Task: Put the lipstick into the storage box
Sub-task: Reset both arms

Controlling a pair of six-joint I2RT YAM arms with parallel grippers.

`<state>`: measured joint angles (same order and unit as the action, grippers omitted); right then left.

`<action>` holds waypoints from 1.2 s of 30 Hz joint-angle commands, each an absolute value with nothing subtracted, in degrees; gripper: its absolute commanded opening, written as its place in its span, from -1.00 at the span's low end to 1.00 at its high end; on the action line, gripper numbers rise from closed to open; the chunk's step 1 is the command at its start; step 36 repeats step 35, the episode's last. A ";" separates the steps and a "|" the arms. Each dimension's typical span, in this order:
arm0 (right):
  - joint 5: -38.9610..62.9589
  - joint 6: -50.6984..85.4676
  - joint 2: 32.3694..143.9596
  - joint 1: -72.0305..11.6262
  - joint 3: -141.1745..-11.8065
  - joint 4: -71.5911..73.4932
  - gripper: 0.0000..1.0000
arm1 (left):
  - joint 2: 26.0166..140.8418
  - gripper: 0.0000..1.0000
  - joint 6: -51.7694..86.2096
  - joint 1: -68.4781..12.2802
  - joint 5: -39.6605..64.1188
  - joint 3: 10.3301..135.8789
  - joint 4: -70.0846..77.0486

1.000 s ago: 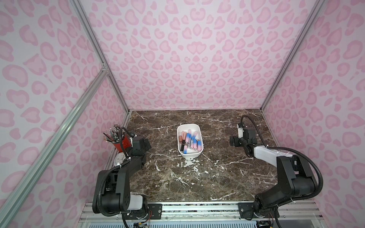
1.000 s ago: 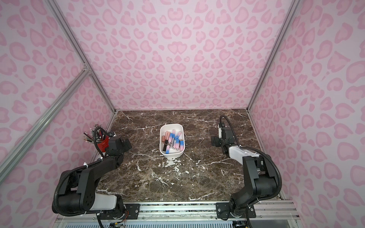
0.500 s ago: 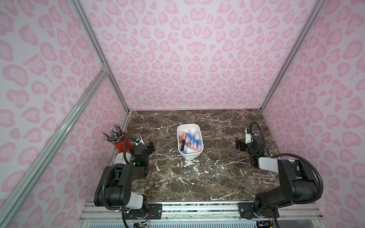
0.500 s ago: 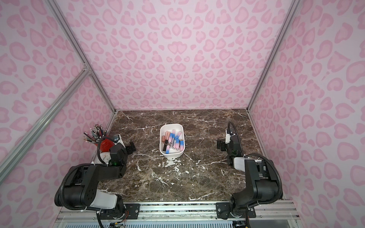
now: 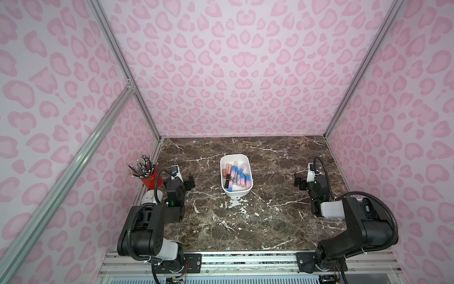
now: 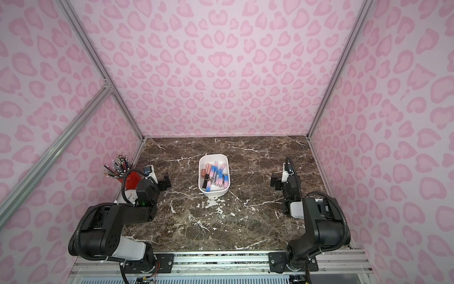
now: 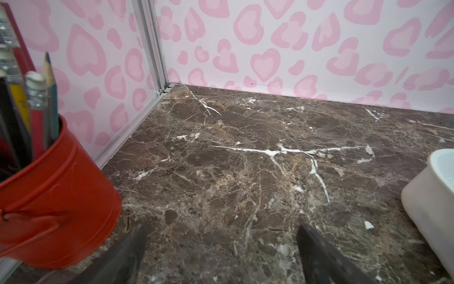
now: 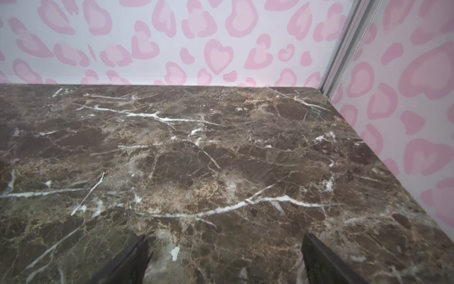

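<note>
The white storage box (image 5: 234, 155) (image 6: 213, 155) stands mid-table in both top views, and its corner (image 7: 432, 196) shows in the left wrist view. Several lipsticks (image 5: 242, 178) (image 6: 219, 178), pink and blue-pink tubes, lie inside it; every lipstick I see is in the box. My left gripper (image 5: 188, 183) (image 7: 221, 228) hovers low to the left of the box, open and empty. On the far right my right gripper (image 5: 298, 180) (image 8: 224, 238) is open over bare marble, well apart from the box.
A red pencil cup (image 5: 149, 179) (image 7: 56, 196) full of pencils stands against the left wall, close beside my left gripper. A white round thing (image 5: 151, 196) lies just in front of it. Pink patterned walls close three sides.
Both grippers have shifted a little, the left slightly toward the box and the right slightly away from it. Both stay open. The box and its lipsticks have not moved.
</note>
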<state>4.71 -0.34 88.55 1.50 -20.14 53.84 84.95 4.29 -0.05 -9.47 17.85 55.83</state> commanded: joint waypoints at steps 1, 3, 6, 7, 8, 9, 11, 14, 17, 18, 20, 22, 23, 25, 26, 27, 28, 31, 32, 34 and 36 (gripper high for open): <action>2.79 0.48 88.77 1.38 -19.95 55.40 1.00 | 84.88 0.95 3.52 0.01 -9.21 18.02 58.68; 2.62 0.36 88.06 1.32 -20.49 53.44 1.00 | 84.86 0.95 3.52 0.05 -9.21 17.99 58.72; 2.57 0.35 88.20 1.23 -20.48 53.67 1.00 | 84.81 0.95 3.52 0.00 -9.23 17.96 58.71; 2.55 0.35 88.23 1.23 -20.48 53.70 1.00 | 84.84 0.95 3.51 0.00 -9.23 17.95 58.63; 2.64 0.35 88.28 1.23 -20.55 53.79 1.00 | 84.89 0.95 3.52 0.00 -9.21 18.02 58.77; 2.55 0.35 88.25 1.23 -20.48 53.55 1.00 | 84.89 0.95 3.51 0.00 -9.23 17.97 58.71; 2.55 0.35 88.20 1.23 -20.47 53.54 1.00 | 84.89 0.95 3.52 0.00 -9.23 18.01 58.68; 2.46 0.35 88.08 1.23 -20.44 53.54 1.00 | 84.85 0.95 3.50 0.00 -9.23 18.02 58.70; 2.05 0.29 88.06 1.06 -20.31 53.64 1.00 | 84.90 0.95 3.52 0.00 -9.23 18.02 58.65; 1.72 0.32 88.06 0.91 -20.31 53.66 1.00 | 84.84 0.95 3.52 0.00 -9.23 17.96 58.69; 1.70 0.26 88.07 0.88 -20.32 53.72 1.00 | 84.89 0.95 3.51 0.00 -9.23 18.07 58.71; 1.68 0.26 88.14 0.88 -20.32 53.77 1.00 | 84.96 0.95 3.52 0.00 -9.23 18.03 58.64; 1.70 0.28 88.15 0.88 -20.43 53.72 1.00 | 84.93 0.95 3.45 0.00 -9.23 18.09 58.56; 1.68 0.22 88.19 0.88 -20.37 53.78 1.00 | 85.26 0.95 3.31 0.00 -8.85 18.49 58.21; 1.75 0.22 88.24 0.88 -20.39 53.83 1.00 | 85.26 0.95 3.10 0.00 -8.05 18.89 57.57; 1.76 0.29 88.19 0.88 -20.46 53.70 1.00 | 85.26 0.95 3.10 0.00 -7.91 18.88 57.33; 1.68 0.28 88.17 0.88 -20.47 53.64 1.00 | 85.27 0.95 3.16 0.00 -7.91 18.82 57.52; 1.69 0.31 88.23 0.88 -20.47 53.69 1.00 | 85.16 0.95 3.16 0.07 -7.75 18.68 57.71; 1.72 0.28 88.18 0.88 -20.42 53.62 1.00 | 85.05 0.95 3.16 0.04 -7.73 18.63 57.79; 1.68 0.27 88.04 0.88 -20.31 53.65 1.00 | 84.94 0.95 3.16 0.07 -7.73 18.42 57.95; 1.54 0.18 87.99 0.80 -20.30 53.68 1.00 | 84.90 0.95 3.16 0.01 -7.74 18.37 58.08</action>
